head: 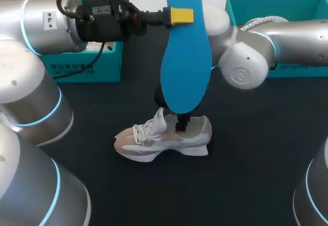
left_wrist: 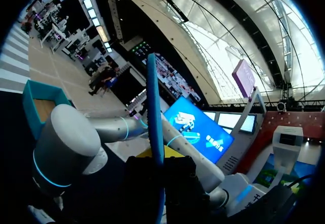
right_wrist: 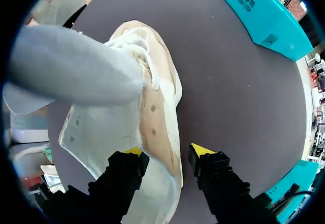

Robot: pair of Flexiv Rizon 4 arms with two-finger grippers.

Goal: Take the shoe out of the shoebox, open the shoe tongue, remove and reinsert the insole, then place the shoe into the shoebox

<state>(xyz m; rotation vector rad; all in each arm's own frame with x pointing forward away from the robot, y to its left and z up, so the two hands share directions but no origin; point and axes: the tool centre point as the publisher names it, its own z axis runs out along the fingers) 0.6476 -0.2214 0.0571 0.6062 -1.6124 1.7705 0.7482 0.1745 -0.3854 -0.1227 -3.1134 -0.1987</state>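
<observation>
My left gripper (head: 179, 16) is raised high over the table, shut on the middle part of a blue insole (head: 184, 62) that reaches past the fingers both above and below. In the left wrist view the insole (left_wrist: 154, 107) shows edge-on between the fingers of that gripper (left_wrist: 157, 158). A white and beige shoe (head: 164, 136) stands upright on the black table below. My right gripper (head: 182, 121) is down at the shoe's heel opening. It (right_wrist: 167, 150) straddles the beige side wall of the shoe (right_wrist: 157, 122), one finger inside and one outside with a small gap, so it is open.
A teal box (head: 82, 67) stands at the back left and another teal box (head: 277, 5) at the back right. A grey blurred shape (right_wrist: 76, 71) close to the right wrist camera hides part of the shoe. Bare black table (head: 256, 159) lies around the shoe.
</observation>
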